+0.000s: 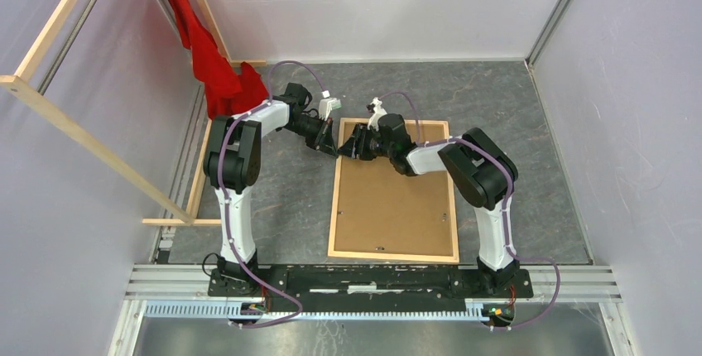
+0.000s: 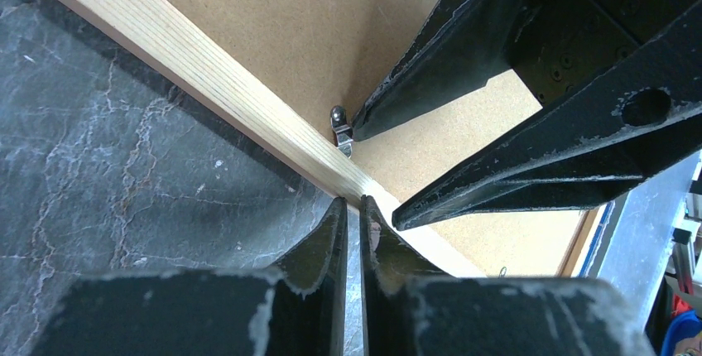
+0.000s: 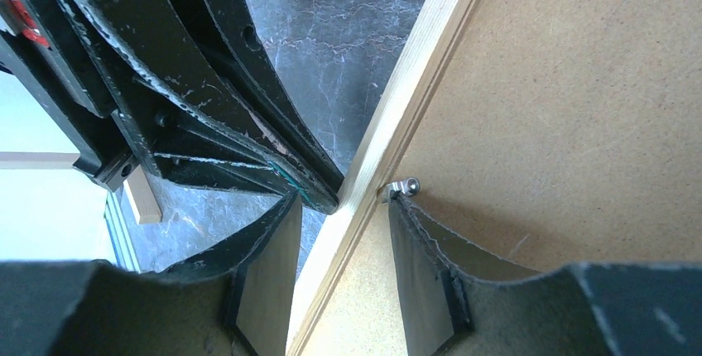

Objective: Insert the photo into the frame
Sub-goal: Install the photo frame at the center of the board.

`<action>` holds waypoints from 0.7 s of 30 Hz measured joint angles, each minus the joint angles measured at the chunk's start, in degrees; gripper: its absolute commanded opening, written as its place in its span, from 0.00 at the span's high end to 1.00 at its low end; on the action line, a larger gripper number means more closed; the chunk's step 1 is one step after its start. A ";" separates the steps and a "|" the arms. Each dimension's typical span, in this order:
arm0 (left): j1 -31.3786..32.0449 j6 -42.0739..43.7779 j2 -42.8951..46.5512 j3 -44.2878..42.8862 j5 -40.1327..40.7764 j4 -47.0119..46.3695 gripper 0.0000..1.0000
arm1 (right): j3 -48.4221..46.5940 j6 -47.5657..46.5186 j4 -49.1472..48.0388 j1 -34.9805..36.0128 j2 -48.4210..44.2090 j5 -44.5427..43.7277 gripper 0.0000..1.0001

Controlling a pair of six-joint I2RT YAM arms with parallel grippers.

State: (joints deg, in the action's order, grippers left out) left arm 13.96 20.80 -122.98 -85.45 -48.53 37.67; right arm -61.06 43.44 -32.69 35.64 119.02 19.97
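Since the brown backing panel (image 1: 393, 207) shows uppermost, counts as lying face-down: the frame (image 1: 332, 207), thin light wood, flat on the grey counter (image 1: 281, 207) just beyond the arm bases (image 1: 236, 269), long sides running away from them. Sits so for access to the back, where loading is done. Backing panel: seated inside the frame's four sides, apparently not yet lifted out.

The photo: not in view from any camera. Cannot tell whether under the panel or off the counter.

Metal tab (image 3: 404, 186): small retaining clip on the inner edge of the frame's left side, toward the far corner, right at the panel's edge. Presumably what keeps the panel down, hence both arms crowding here.

Right gripper (image 3: 343, 203): spread, straddling that left side, one finger outside over the counter, the other inside with its tip at the tab. Grips nothing; placed as if to work the tab or steady the wood.

Left gripper (image 2: 353, 203): pressed almost together, only a slit between the fingers, nothing seen in it. Tips butt against the frame's outer edge opposite the tab, likely as a stop against sliding.

Farther off, apart from the work: red cloth (image 1: 219, 74) at the far left corner; long wooden rails (image 1: 91, 145) leaning beyond the counter's left side.
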 measured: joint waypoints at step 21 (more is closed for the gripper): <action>-0.07 0.00 0.13 -0.07 0.39 -0.02 0.90 | 4.85 2.82 -6.91 0.57 -0.90 -2.45 0.50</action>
State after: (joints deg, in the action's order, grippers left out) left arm 13.89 20.80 -122.85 -85.52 -48.14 37.65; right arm -56.21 46.26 -39.59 36.21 118.13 17.52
